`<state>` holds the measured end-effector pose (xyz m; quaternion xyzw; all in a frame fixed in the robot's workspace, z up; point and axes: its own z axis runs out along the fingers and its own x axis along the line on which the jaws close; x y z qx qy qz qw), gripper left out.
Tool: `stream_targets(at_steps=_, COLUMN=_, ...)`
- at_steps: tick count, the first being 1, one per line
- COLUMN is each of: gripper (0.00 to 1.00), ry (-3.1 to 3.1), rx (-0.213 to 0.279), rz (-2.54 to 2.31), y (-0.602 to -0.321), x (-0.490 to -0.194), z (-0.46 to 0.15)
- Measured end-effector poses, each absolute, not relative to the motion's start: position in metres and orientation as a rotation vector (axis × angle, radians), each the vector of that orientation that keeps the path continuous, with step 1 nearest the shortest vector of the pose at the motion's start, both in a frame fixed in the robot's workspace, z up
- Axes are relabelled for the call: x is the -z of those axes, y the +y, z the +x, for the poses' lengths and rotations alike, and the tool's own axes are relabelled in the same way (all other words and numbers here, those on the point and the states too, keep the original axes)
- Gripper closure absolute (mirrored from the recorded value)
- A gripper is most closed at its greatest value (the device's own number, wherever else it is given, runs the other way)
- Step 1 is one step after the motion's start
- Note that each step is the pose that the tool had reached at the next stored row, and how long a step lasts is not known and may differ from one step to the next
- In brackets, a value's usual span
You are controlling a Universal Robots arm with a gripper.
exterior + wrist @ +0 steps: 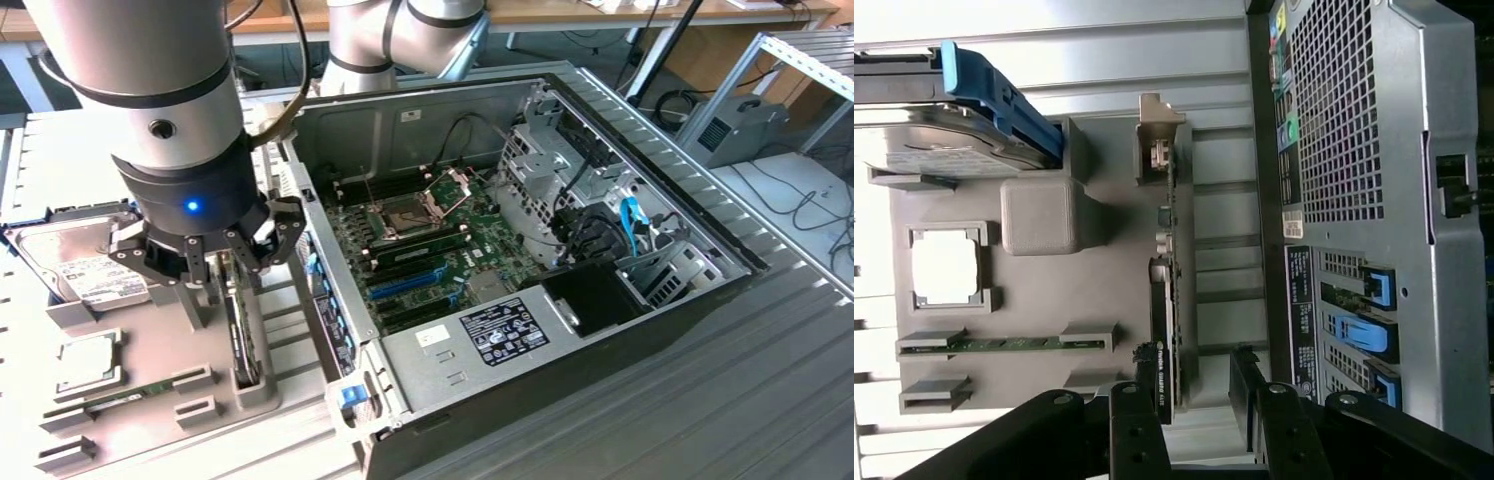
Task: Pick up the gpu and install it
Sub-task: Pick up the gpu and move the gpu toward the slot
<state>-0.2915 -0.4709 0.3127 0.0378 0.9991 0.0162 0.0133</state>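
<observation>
The gpu (239,330) stands on its long edge in a slot of the grey holder tray (147,330), beside the open computer case (534,250). In the wrist view it is a thin dark card (1162,330) with its silver bracket (1157,140) at the far end. My gripper (230,265) hangs just above the card's near end and is open. The black fingers (1137,425) stand on either side of the card's line (1194,395), apart from it. The motherboard (427,240) lies exposed in the case, with a blue slot (407,283).
The tray also holds a silver hard drive with a white label (94,270) in a blue caddy (994,90), a processor chip (87,360) and a narrow green memory stick (127,395). The case wall (1354,150) rises close beside the card. Cables lie on the exterior view's right.
</observation>
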Motion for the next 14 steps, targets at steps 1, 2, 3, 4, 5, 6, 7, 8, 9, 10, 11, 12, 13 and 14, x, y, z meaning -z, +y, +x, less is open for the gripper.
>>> stream_targets(at_steps=1, gripper=0.58, ry=3.112, rx=-0.051, rz=0.118, y=-0.471, x=-0.312, z=-0.292)
stream_targets(at_steps=2, gripper=0.58, ry=3.112, rx=-0.051, rz=0.118, y=-0.471, x=-0.311, z=-0.293)
stream_targets(at_steps=3, gripper=0.58, ry=3.112, rx=-0.051, rz=0.118, y=-0.471, x=-0.311, z=-0.293)
stream_targets(at_steps=4, gripper=0.58, ry=3.112, rx=-0.05, rz=0.117, y=-0.471, x=-0.31, z=-0.293)
stream_targets(at_steps=5, gripper=0.58, ry=3.112, rx=-0.05, rz=0.118, y=-0.471, x=-0.309, z=-0.293)
stream_targets(at_steps=6, gripper=0.58, ry=3.112, rx=-0.05, rz=0.118, y=-0.471, x=-0.308, z=-0.293)
stream_targets(at_steps=7, gripper=0.58, ry=3.112, rx=-0.05, rz=0.118, y=-0.471, x=-0.307, z=-0.293)
stream_targets(at_steps=8, gripper=0.58, ry=3.112, rx=-0.05, rz=0.118, y=-0.471, x=-0.306, z=-0.293)
stream_targets(at_steps=9, gripper=0.58, ry=3.112, rx=-0.05, rz=0.118, y=-0.471, x=-0.305, z=-0.293)
stream_targets(at_steps=10, gripper=0.58, ry=3.112, rx=-0.051, rz=0.118, y=-0.471, x=-0.304, z=-0.294)
stream_targets(at_steps=11, gripper=0.58, ry=3.112, rx=-0.051, rz=0.118, y=-0.471, x=-0.303, z=-0.294)
stream_targets(at_steps=12, gripper=0.58, ry=3.112, rx=-0.05, rz=0.118, y=-0.471, x=-0.302, z=-0.294)
stream_targets(at_steps=13, gripper=0.58, ry=3.112, rx=-0.051, rz=0.118, y=-0.471, x=-0.301, z=-0.294)
stream_targets(at_steps=14, gripper=0.58, ry=3.112, rx=-0.051, rz=0.118, y=-0.471, x=-0.3, z=-0.294)
